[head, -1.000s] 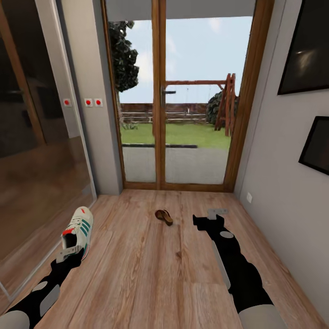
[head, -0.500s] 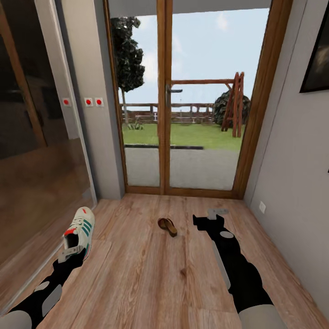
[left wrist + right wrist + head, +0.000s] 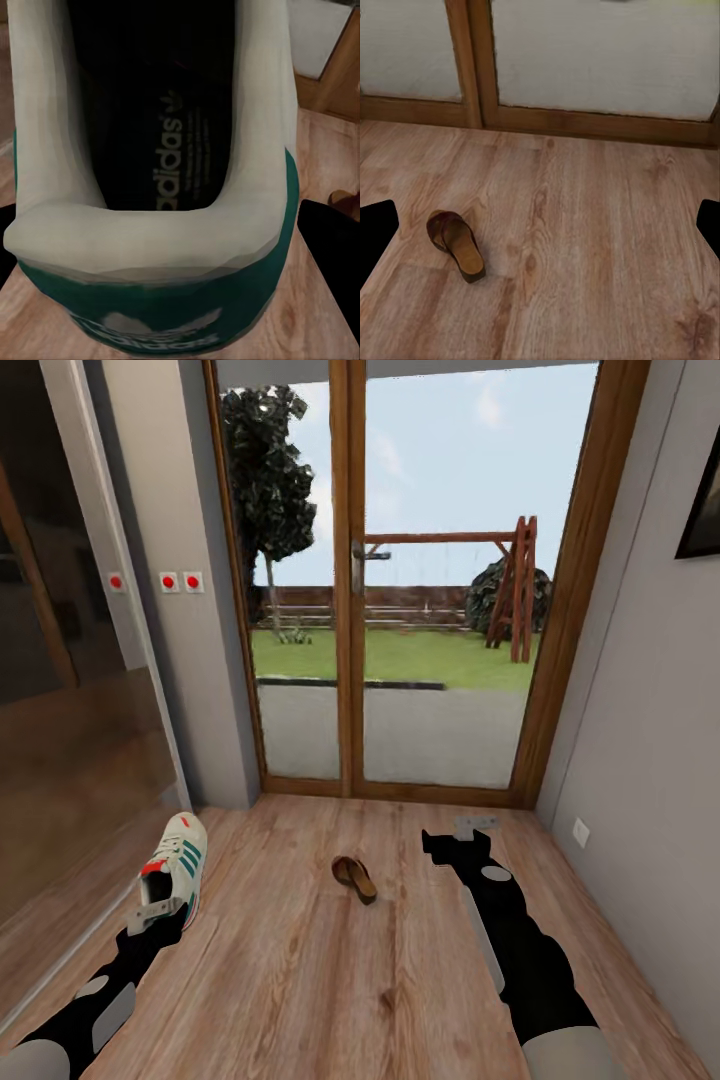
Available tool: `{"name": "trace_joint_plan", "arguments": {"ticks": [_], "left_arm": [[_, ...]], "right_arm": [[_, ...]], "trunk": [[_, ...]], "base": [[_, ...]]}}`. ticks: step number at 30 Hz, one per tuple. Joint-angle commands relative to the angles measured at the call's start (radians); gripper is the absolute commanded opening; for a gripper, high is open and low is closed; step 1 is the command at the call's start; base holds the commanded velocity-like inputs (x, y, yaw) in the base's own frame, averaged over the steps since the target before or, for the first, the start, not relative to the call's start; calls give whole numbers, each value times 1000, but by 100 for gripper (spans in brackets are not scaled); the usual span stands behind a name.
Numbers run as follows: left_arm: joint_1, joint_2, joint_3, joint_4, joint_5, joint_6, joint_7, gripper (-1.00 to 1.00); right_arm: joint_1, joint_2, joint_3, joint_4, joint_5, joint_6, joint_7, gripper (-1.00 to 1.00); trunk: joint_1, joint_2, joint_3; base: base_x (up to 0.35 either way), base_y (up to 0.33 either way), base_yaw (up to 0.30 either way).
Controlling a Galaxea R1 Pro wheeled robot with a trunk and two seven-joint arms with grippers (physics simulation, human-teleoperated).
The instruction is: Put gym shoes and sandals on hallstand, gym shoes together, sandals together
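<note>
Fingers of the left gripper (image 3: 158, 913) clamp the heel end of one gym shoe (image 3: 176, 865), holding it above the corridor floor (image 3: 300, 980) at the left of the head view, close to the dark glossy panel (image 3: 70, 760) on that side. Fingers of the right gripper (image 3: 470, 828) stand apart with nothing between them, hovering over bare planks on the right; in the right wrist view their dark tips sit at the two side edges with a wide gap.

Beyond them, the big glazed door (image 3: 400, 610) in its brown wooden frame closes the corridor's far end, with lawn, a fence and a wooden swing frame outside. Two small white plates with red dots (image 3: 168, 582) sit on the wall left of the door.

Held by its heel, the gym shoe runs lengthwise away from the robot, toe toward the door, green stripes on its side and a red tab at the tongue. The left wrist view (image 3: 165, 247) looks into its opening: the dark insole carries the word "adidas" under a trefoil mark, and the green heel patch bears white lettering too blurred to read.

One sandal (image 3: 355, 879) (image 3: 456, 244) lies flat on the floor between the two arms, nearer the door, its long axis on a diagonal with its open heel toward the robot and its right.
</note>
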Motion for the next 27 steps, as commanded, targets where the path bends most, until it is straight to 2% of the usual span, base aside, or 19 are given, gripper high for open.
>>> {"name": "trace_joint_plan", "arguments": {"ticks": [1, 11, 22, 27], "left_arm": [[-1, 1, -6, 1, 11, -4, -3, -100], [-1, 1, -6, 1, 11, -4, -3, -100], [-1, -1, -6, 1, 11, -4, -3, -100], [-2, -7, -6, 1, 11, -4, -3, -100]], "right_arm": [[0, 0, 1, -1, 8, 6, -2, 100], [0, 0, 1, -1, 8, 6, -2, 100], [0, 0, 1, -1, 8, 6, -2, 100], [0, 0, 1, -1, 8, 6, -2, 100]], "trunk": [[0, 0, -1], [0, 0, -1], [0, 0, -1], [0, 0, -1]], "base": [[301, -198, 135], [300, -190, 254], [272, -32, 286], [237, -164, 286]]}}
